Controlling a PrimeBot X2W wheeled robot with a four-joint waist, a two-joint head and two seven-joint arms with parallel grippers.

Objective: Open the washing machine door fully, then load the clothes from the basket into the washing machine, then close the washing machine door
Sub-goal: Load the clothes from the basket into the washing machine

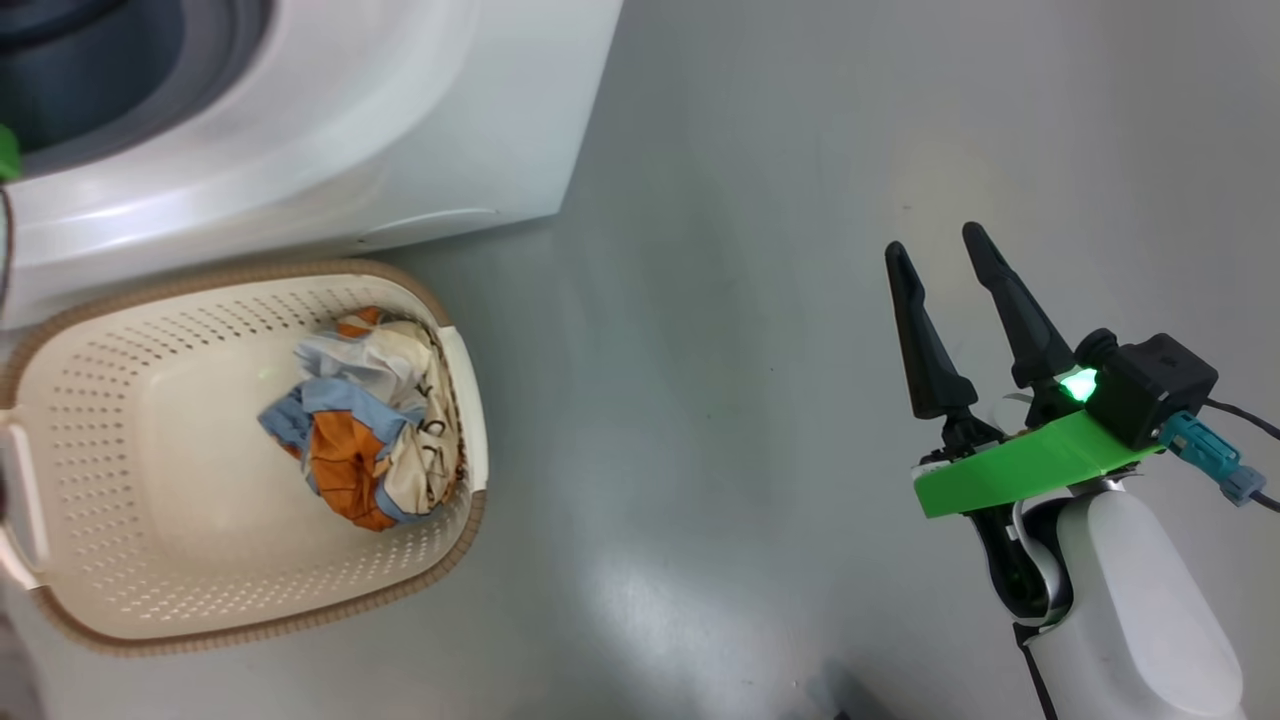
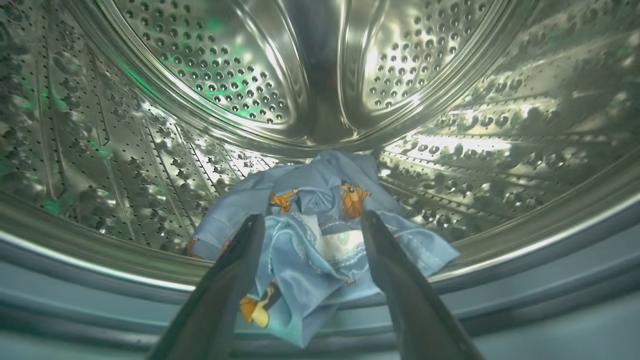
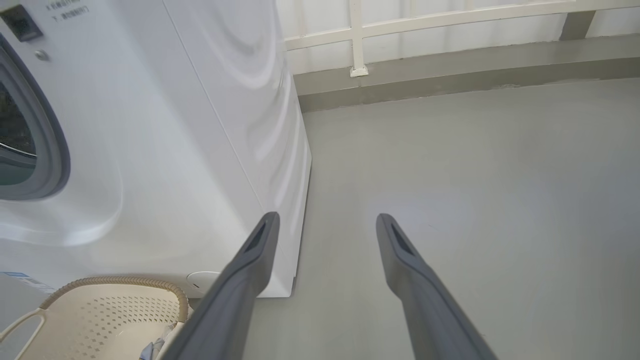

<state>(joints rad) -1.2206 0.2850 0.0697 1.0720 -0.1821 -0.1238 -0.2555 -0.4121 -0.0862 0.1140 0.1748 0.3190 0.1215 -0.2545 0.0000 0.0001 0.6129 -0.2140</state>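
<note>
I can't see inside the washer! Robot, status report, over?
Left hand open at washing machine mouth, blue garment lying on drum lip. Right hand open, empty, above floor. Cream garment in basket. Nothing blocking.

The floor (image 1: pixel 760 250) is smooth and grey, with a pale glossy patch of reflected light (image 1: pixel 640 610) on it. In the right wrist view, the floor meets a low grey ledge (image 3: pixel 450 75) at its far side. Above the ledge stands a white wall (image 3: pixel 475 35) crossed by white bars (image 3: pixel 356 50), one upright and one nearly level.
</note>
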